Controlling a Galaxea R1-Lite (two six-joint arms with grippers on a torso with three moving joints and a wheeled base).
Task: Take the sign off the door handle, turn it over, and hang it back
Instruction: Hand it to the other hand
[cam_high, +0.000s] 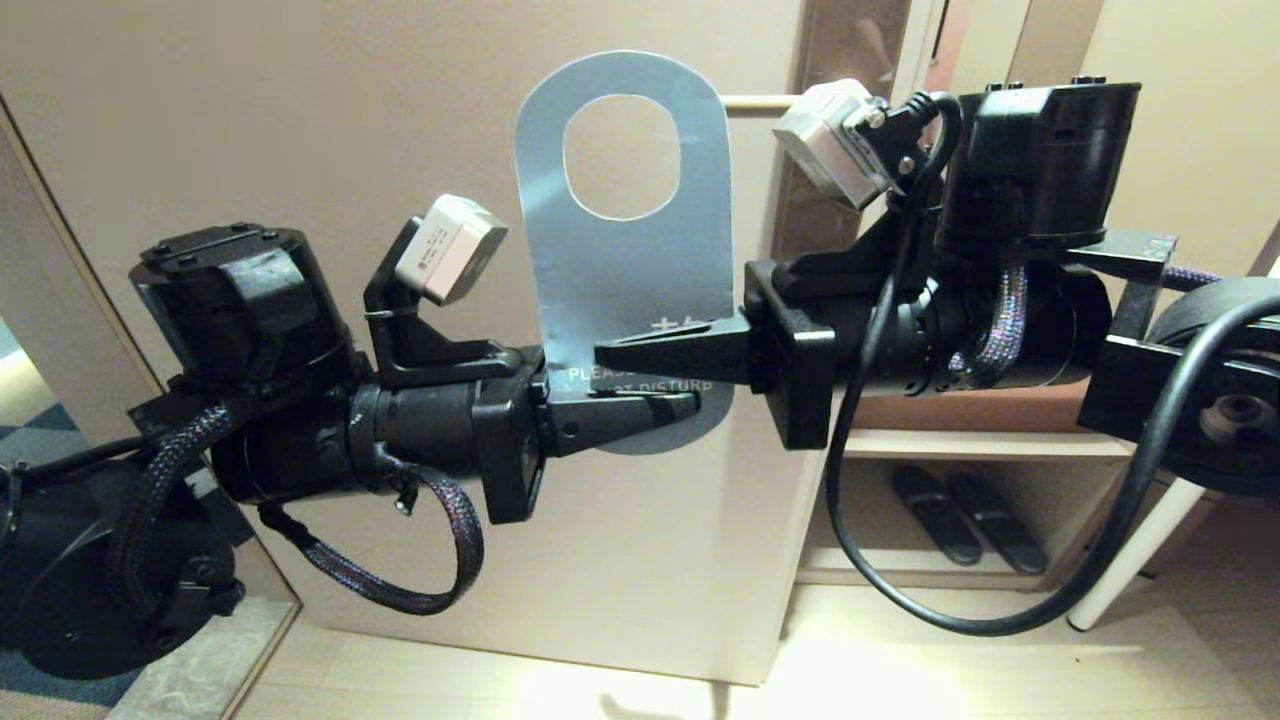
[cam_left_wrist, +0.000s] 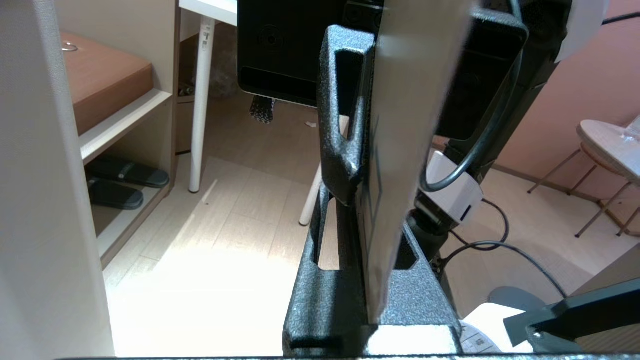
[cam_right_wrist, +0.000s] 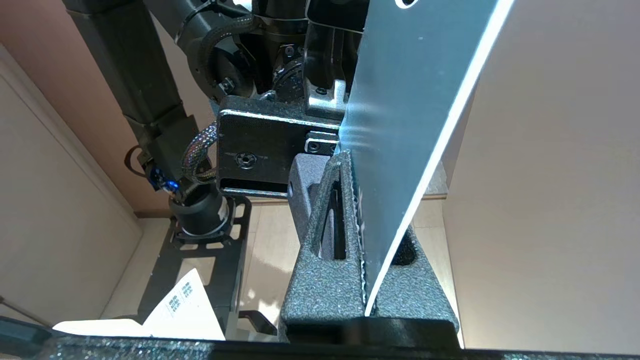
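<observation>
The flat blue-grey card sign (cam_high: 628, 250) with the big oval hole is held upright in the air before the beige door, off the slim pale metal door handle (cam_high: 760, 101), which shows just behind its top edge. Both grippers hold its lower part: the right gripper (cam_high: 625, 352) has its jaws closed on the sign from the right, and the left gripper (cam_high: 670, 408) has its jaws closed on it just below. To do the handover well, I think only one gripper should let go, slowly, so the thin card does not bend or slip.
</observation>
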